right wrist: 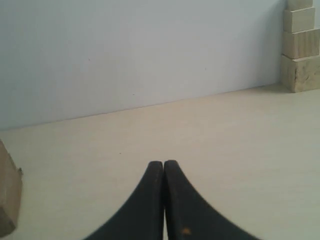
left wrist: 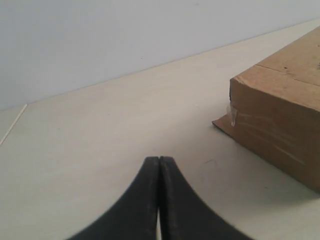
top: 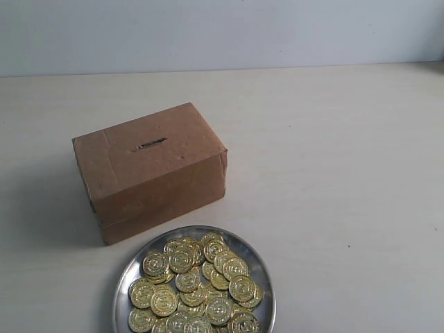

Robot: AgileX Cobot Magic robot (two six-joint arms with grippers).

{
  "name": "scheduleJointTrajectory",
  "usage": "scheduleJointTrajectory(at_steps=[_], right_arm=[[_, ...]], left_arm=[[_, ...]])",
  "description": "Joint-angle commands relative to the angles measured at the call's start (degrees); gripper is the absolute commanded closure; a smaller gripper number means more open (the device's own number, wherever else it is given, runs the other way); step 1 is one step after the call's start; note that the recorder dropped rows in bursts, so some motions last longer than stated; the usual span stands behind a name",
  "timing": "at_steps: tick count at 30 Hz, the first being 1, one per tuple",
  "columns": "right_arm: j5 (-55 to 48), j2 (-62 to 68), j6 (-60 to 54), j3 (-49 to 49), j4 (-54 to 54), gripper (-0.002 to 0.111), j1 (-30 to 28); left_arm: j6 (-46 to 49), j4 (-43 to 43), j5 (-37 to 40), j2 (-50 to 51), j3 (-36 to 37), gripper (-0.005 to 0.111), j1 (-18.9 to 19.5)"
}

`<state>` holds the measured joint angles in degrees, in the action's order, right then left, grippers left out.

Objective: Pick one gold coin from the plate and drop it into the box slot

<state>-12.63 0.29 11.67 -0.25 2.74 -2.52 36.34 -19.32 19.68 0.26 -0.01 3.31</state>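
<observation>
Left gripper [left wrist: 159, 161] closed; coins [top: 198, 288] heap the plate [top: 243, 244].

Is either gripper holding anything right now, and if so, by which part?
Nothing is held. The left gripper and right gripper are both shut, empty; the gold coins lie on the plate.

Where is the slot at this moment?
In the exterior view, the slot is on the top face of the box, left of centre. The plate lies just in front of the box, at the bottom edge.
</observation>
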Motion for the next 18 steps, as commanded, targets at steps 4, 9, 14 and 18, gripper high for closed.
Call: scheduleJointTrajectory(at_steps=[4,9,14,18], right_arm=[[-1.53,-0.29,-7.38,0.25,-0.11,0.108,-0.29],[-2.73,-0.29,-7.48,0.25,-0.11,0.108,-0.29],[-6.34,-0.29,-7.45,0.25,-0.11,0.108,-0.29],[-6.63,-0.29,-7.45,0.25,-0.22,0.108,-0.29]], left_arm=[[-4.09,2.60,-0.10,-0.26,0.01,0.107,0.12],[-19.77,2.60,-0.10,-0.26,0.01,0.107,0.12],[-23.54,2.60,-0.10,-0.26,0.01,0.107,0.12],[-25.19,2.60,-0.10,-0.26,0.01,0.107,0.12]])
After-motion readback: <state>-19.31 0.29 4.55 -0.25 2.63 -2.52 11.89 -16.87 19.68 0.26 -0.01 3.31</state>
